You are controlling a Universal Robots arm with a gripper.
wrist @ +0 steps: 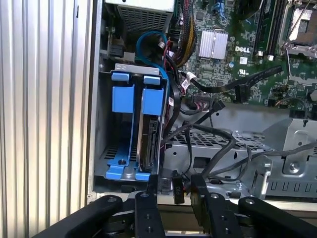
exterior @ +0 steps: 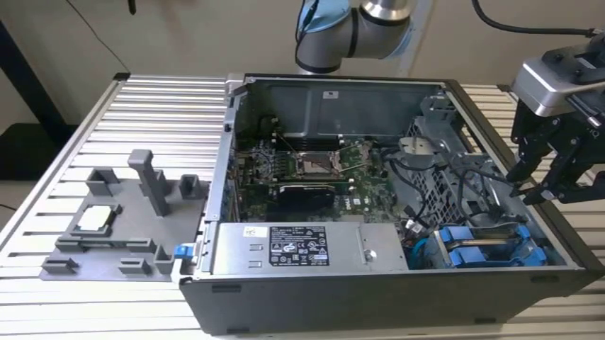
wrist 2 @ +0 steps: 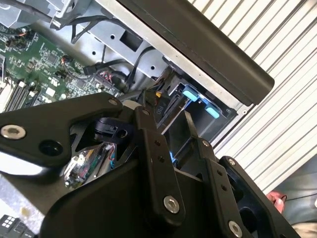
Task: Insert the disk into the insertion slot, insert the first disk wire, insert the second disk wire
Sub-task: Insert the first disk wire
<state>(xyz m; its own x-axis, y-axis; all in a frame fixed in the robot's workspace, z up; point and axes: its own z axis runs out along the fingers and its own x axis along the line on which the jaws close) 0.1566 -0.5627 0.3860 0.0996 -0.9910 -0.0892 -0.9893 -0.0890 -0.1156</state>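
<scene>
Bright-blue-framed silver-grey rectangular disk [wrist: 150,141] seated on edge in grey sheet-metal insertion slot [wrist: 103,139], black gripper [wrist: 174,179] near its end, fingers [wrist: 152,185] parted, small black plug [wrist: 178,192] between them.

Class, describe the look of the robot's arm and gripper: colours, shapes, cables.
The arm has rounded silver-grey joints with a blue cap. The gripper is black, jointed bars with silver screws, under a pale grey block; a black cable runs above.

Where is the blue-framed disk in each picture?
Exterior view: the disk sits in the computer case, at the exterior view's right, beside the power supply.
First wrist view: the disk stands just beyond the claw.
Second wrist view: the disk, beyond the claw, under the case's black rim.
Shared landmark: the green motherboard.
</scene>
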